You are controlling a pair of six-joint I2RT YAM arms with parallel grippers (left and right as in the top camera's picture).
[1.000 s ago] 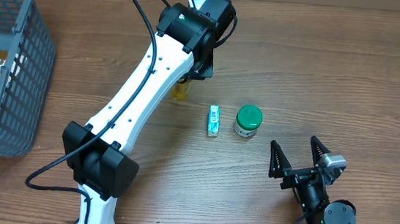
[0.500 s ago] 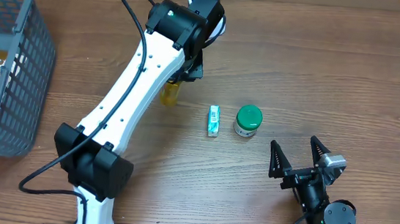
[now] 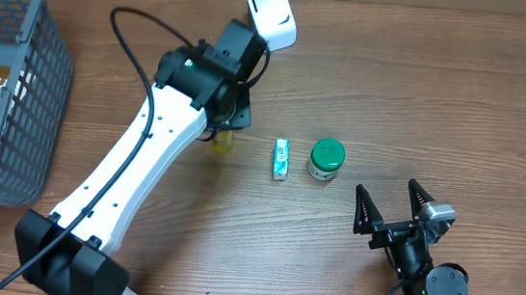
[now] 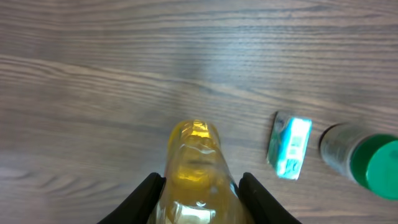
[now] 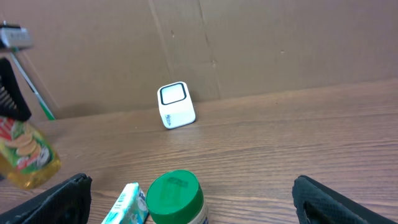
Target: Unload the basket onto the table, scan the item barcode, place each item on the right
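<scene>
The item in hand is a clear bottle of yellow liquid (image 4: 196,163), and my left gripper (image 4: 198,198) is shut on its body, one black finger on each side. From overhead the bottle (image 3: 222,143) pokes out from under the left wrist, a short way in front and to the left of the white barcode scanner (image 3: 272,15). In the right wrist view the bottle (image 5: 28,152) hangs above the table, showing a green and red label, with the scanner (image 5: 176,104) further back. My right gripper (image 3: 394,212) rests open and empty at the front right.
A small teal box (image 3: 281,158) and a green-lidded jar (image 3: 326,159) stand on the wooden table to the right of the bottle. A grey basket (image 3: 43,68) holding packets fills the far left. A cardboard wall (image 5: 261,43) stands behind the scanner.
The left arm has swung left and towards the front with the bottle, away from the scanner, which now shows fully. The right arm has not moved.
</scene>
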